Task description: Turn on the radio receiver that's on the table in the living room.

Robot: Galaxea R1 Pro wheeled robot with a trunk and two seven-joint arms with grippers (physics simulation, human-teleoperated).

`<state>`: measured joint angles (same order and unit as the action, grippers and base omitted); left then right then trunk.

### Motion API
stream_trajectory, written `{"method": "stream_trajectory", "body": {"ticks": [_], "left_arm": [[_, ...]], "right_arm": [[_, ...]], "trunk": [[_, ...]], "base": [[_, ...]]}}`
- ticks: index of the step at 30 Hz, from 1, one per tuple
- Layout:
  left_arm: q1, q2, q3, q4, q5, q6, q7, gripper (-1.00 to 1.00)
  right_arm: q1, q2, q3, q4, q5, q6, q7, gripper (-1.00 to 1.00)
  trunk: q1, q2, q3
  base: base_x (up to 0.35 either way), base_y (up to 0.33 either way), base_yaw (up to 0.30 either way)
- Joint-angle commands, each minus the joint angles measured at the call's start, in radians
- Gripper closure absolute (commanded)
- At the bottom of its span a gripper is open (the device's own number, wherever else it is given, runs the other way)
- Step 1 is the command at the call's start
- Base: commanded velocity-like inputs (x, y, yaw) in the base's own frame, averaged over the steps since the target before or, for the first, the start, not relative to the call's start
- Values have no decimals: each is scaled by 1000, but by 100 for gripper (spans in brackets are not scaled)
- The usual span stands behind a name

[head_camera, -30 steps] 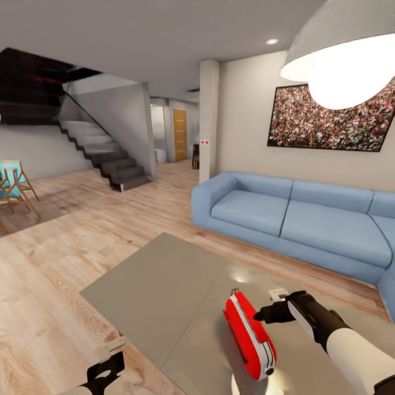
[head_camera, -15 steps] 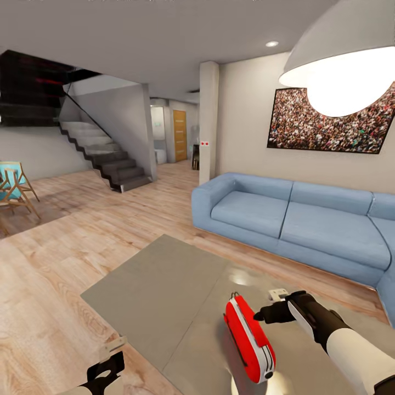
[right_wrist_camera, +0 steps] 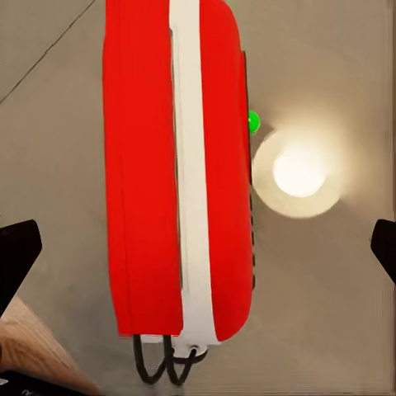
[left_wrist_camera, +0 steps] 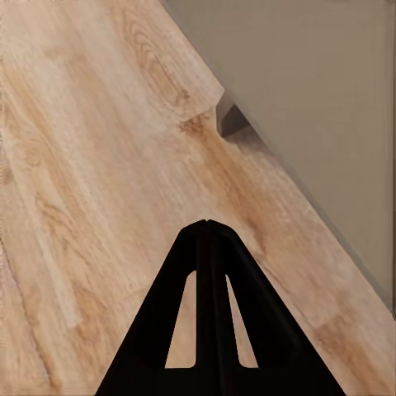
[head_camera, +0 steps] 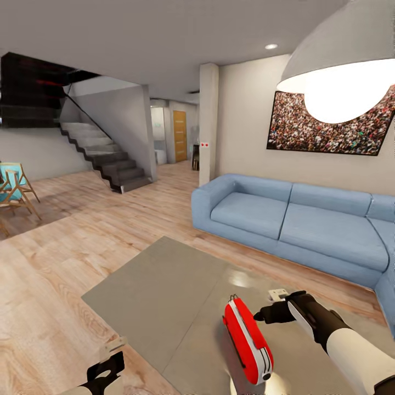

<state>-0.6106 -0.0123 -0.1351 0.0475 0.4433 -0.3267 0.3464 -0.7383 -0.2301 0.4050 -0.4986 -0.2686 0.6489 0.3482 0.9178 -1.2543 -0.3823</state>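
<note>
The radio receiver [head_camera: 247,340], a glossy red box with a white band, lies on the grey table [head_camera: 159,285] near its front. In the right wrist view the radio receiver [right_wrist_camera: 177,173] runs lengthwise below the camera, and a small green light [right_wrist_camera: 254,122] glows on its side. My right gripper [head_camera: 258,317] hovers just right of the radio's far end, close to its upper edge. It is open, with its black fingertips [right_wrist_camera: 16,252] spread wider than the radio. My left gripper [head_camera: 107,370] hangs low beside the table's front left edge, shut and holding nothing [left_wrist_camera: 206,224].
A small white flat piece is part of my right gripper. The blue sofa [head_camera: 296,225] stands beyond the table, under a crowd picture [head_camera: 329,129]. A pendant lamp [head_camera: 345,71] hangs at the upper right. Wood floor [head_camera: 66,263] stretches left toward stairs [head_camera: 109,159] and a chair [head_camera: 13,189].
The whole head view has shifted slightly, so the camera moved. Both arms moved with it, and the radio holds its place relative to the table.
</note>
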Motion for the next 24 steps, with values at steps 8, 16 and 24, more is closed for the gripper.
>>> {"method": "stream_trajectory", "body": {"ticks": [8, 16, 24], "left_arm": [[0, 0, 0, 0, 0, 0, 0, 100], [0, 0, 0, 0, 0, 0, 0, 100], [0, 0, 0, 0, 0, 0, 0, 100]], "right_arm": [[0, 0, 0, 0, 0, 0, 0, -100], [0, 0, 0, 0, 0, 0, 0, -100], [-1, 0, 0, 0, 0, 0, 0, -100]], "trunk": [[-31, 56, 25], [-61, 112, 50], [-92, 168, 75]], "base": [[-218, -159, 0], [-259, -197, 0], [-261, -201, 0]]}}
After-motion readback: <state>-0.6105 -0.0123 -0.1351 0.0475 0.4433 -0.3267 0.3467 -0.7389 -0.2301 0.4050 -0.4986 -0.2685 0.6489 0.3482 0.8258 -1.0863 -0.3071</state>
